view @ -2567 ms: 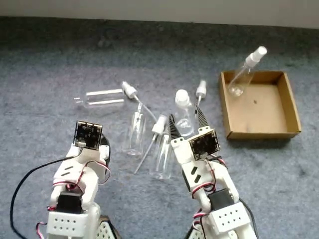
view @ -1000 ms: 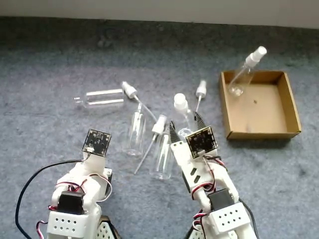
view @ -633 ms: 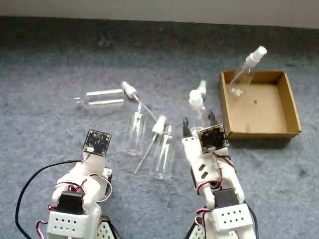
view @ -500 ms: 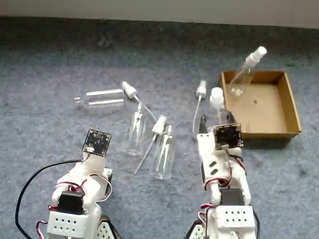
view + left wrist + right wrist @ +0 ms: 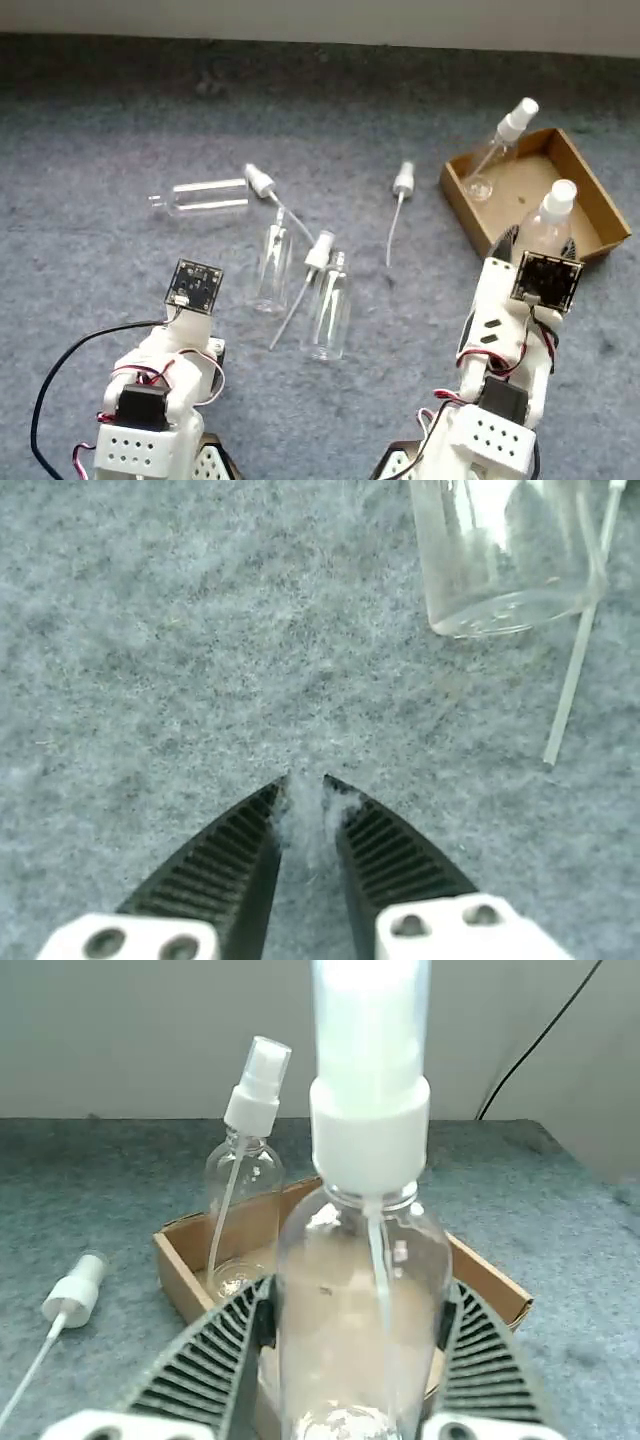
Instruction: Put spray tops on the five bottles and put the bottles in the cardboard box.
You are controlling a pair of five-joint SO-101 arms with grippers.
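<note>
The right hand (image 5: 355, 1295) squeezes a bottle (image 5: 350, 1250) with its spray top (image 5: 368, 1110) on, right by the cardboard box (image 5: 465, 215) at 2 o'clock. The bottom of that bottle is hidden. The left hand (image 5: 305, 790), at 7 o'clock, is pinched nearly closed on nothing, near a cut-off bottle (image 5: 500, 560).

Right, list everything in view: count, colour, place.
cardboard box: one, brown; right side of the table.
carpet: one, grey; covering the table.
capped spray bottles: two, clear with white tops; one upright in the cardboard box, one held above it by the right claw.
uncapped bottles: three, clear; lying on the carpet left of centre.
loose spray tops: three, white; two among the uncapped bottles, one nearer the box.
arms: two, white; near edge.
claws: two, black; left claw empty, low over the carpet; right claw gripping a capped bottle.
</note>
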